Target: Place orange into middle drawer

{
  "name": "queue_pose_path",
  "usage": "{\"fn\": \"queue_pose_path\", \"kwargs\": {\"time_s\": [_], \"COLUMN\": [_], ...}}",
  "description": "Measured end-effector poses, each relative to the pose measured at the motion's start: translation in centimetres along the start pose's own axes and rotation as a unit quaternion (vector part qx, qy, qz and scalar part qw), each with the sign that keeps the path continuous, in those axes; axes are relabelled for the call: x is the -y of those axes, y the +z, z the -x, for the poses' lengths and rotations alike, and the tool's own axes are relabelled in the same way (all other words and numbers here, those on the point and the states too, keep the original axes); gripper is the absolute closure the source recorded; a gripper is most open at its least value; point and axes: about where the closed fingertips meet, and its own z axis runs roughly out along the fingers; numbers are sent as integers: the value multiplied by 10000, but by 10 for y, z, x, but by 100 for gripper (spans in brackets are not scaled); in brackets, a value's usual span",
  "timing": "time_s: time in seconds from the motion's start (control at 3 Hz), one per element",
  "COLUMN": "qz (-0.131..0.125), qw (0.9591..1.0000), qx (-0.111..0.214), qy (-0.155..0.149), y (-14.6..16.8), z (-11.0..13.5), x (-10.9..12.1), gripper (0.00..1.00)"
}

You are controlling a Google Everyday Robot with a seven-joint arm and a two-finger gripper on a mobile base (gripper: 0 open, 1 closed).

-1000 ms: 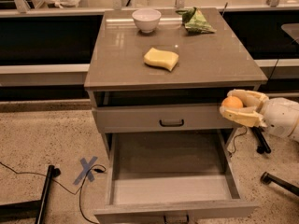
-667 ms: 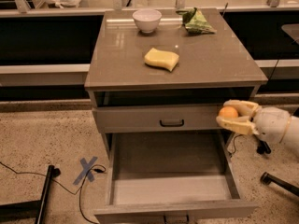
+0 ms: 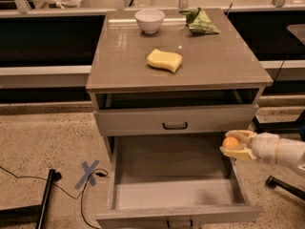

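The orange (image 3: 230, 142) is a small round fruit held between the pale fingers of my gripper (image 3: 235, 145). The gripper comes in from the right on a white arm and hangs over the right side wall of the middle drawer (image 3: 174, 193). That drawer is pulled open, wide and shallow, with a pale grey floor that holds nothing. The orange is above the drawer's right edge, not resting on it.
The upper drawer front (image 3: 175, 120) with a black loop handle is shut. On the cabinet top lie a wavy yellow sponge (image 3: 164, 60), a white bowl (image 3: 149, 19) and a green bag (image 3: 200, 21). A blue tape cross (image 3: 89, 172) and black cables lie on the floor at left.
The gripper with the orange has moved down and a little left, from level with the upper drawer front to just above the open drawer's right wall.
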Motion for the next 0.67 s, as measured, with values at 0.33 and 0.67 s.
{"fn": "queue_pose_path", "kwargs": {"time_s": [0.33,0.67], "qz": [3,495], "qw": [9999,9985], "qx": [-154,181], "qy": [-42,-124], "y": [-1,32], "z": [-11,-12], "x": [0,-24], "gripper": [100,100]}}
